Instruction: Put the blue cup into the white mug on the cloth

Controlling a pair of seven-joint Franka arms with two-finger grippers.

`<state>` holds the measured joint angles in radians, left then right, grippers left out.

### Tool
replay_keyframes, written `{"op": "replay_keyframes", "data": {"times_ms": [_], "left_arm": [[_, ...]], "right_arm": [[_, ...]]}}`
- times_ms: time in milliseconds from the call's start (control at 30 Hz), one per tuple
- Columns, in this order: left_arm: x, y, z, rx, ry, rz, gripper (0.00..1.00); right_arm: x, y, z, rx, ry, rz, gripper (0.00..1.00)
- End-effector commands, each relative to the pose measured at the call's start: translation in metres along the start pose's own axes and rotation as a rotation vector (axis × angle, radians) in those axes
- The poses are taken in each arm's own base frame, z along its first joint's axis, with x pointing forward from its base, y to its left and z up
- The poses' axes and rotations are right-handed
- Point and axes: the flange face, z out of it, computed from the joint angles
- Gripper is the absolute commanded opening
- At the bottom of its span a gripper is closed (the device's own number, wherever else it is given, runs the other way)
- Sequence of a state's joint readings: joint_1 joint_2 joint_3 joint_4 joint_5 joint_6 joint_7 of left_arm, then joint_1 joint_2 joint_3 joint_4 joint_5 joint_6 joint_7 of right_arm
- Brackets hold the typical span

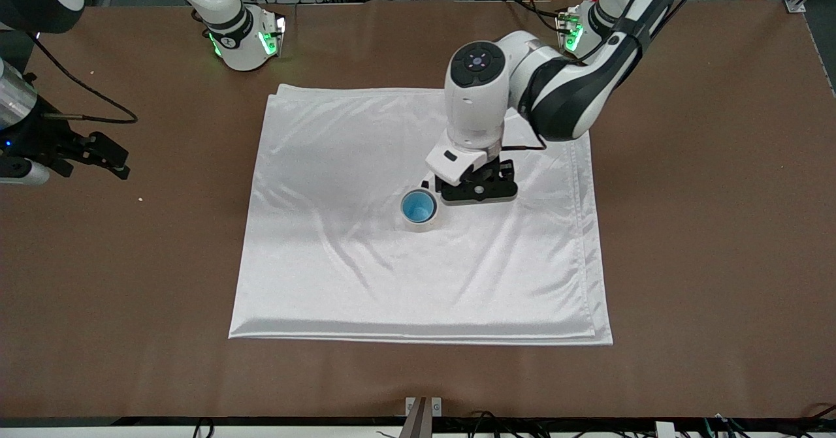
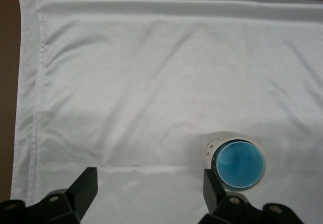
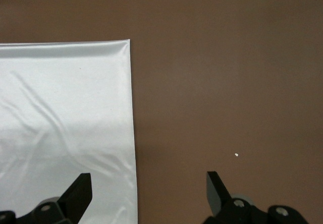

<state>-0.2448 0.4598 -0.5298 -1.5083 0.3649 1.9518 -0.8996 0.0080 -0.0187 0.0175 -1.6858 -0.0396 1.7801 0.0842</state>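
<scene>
The blue cup (image 1: 418,206) stands upright inside the white mug (image 1: 422,224), near the middle of the cloth (image 1: 366,281). In the left wrist view the cup (image 2: 239,163) fills the mug (image 2: 210,149), whose small dark marks show on its side. My left gripper (image 1: 477,193) is open and empty, high over the cloth (image 2: 151,82) beside the mug toward the left arm's end. Its fingers (image 2: 212,183) are well above the mug's rim. My right gripper (image 3: 146,193) is open and empty, and that arm waits near its base, looking along the cloth's edge (image 3: 60,108).
The cloth lies wrinkled on a brown table (image 1: 705,242). My black right gripper is held above the right arm's end of the table. A small white speck (image 3: 236,155) lies on the bare table.
</scene>
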Motion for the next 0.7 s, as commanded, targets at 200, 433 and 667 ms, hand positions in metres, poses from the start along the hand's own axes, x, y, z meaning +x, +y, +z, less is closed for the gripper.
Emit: {"op": "replay_keyframes", "data": {"times_ms": [200, 433, 667], "left_arm": [[0.014, -0.105, -0.075, -0.007, -0.087, 0.001, 1.00], [0.022, -0.167, -0.109, -0.014, -0.123, -0.006, 1.00], [0.029, -0.230, -0.137, -0.061, -0.153, 0.062, 1.00]], "right_arm": [[-0.013, 0.017, -0.030, -0.009, 0.057, 0.010, 1.00], [-0.015, 0.017, -0.042, -0.006, 0.048, 0.012, 1.00], [-0.014, 0.012, -0.040, 0.002, 0.034, 0.012, 1.00]]}}
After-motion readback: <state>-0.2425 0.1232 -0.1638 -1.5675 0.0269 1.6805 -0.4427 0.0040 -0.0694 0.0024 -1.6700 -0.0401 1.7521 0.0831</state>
